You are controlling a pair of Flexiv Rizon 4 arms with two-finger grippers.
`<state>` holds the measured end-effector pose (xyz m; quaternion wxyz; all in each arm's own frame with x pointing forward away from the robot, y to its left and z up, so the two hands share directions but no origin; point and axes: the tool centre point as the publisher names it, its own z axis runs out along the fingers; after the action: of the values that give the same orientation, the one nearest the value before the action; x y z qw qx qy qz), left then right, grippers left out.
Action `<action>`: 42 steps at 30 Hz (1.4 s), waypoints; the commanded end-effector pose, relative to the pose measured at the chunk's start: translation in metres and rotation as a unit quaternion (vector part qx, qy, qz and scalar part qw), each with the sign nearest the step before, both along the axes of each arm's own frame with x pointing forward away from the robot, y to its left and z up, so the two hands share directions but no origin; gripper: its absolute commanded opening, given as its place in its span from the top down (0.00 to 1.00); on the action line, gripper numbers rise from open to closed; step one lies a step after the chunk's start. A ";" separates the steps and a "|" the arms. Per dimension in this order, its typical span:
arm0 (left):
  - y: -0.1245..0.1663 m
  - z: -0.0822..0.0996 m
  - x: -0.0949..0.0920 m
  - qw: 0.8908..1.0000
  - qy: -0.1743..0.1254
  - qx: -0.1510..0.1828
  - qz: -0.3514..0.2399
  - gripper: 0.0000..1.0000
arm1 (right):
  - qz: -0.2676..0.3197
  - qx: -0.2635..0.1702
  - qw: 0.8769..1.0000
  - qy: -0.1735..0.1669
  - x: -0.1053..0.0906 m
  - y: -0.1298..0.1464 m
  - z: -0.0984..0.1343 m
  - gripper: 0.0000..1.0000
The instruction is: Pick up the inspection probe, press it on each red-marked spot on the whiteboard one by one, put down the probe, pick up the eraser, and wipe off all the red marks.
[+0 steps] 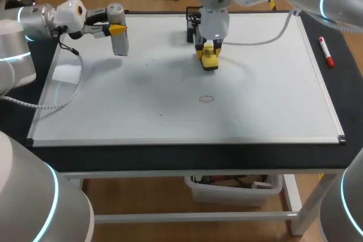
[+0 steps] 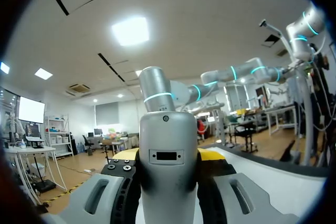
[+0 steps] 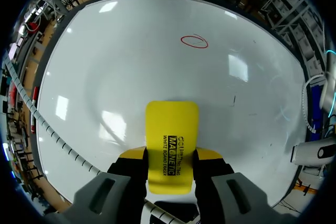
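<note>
One eraser (image 1: 209,59) (image 3: 171,140) (yellow, black print on its face) sits clamped in the right gripper (image 1: 208,52) (image 3: 170,157) at the whiteboard's (image 1: 272,100) (image 3: 105,77) far middle. One red ring (image 1: 207,98) (image 3: 194,41) shows nearer. The left gripper (image 1: 117,29) (image 2: 168,157) clasps the one probe (image 1: 119,42) (image 2: 168,177) at far left. One marker (image 1: 325,51) lies beside the board.

Black lettering on yellow eraser (image 3: 172,145)

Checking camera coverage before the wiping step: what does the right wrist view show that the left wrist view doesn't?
Only the right wrist view shows the yellow eraser gripped in the right hand and the red mark ahead of it. Both wrist views show the grey probe gripped in the left hand. Both show the whiteboard.
</note>
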<state>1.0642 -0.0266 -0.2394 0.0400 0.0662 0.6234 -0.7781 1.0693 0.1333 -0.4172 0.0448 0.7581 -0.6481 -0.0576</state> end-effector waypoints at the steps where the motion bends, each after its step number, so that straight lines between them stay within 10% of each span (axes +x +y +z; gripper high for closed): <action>1: -0.002 0.004 -0.006 0.989 0.031 -0.017 0.146 1.00 | -0.003 -0.008 1.000 0.002 0.003 0.005 -0.003 1.00; 42: -0.002 0.004 -0.006 0.989 0.031 -0.017 0.146 1.00 | -0.081 -0.039 0.996 -0.001 -0.010 -0.060 -0.010 1.00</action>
<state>1.0625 -0.0270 -0.2386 0.1117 -0.0231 0.6158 -0.7796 1.0624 0.0801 -0.4285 0.0720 0.7001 -0.7094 -0.0365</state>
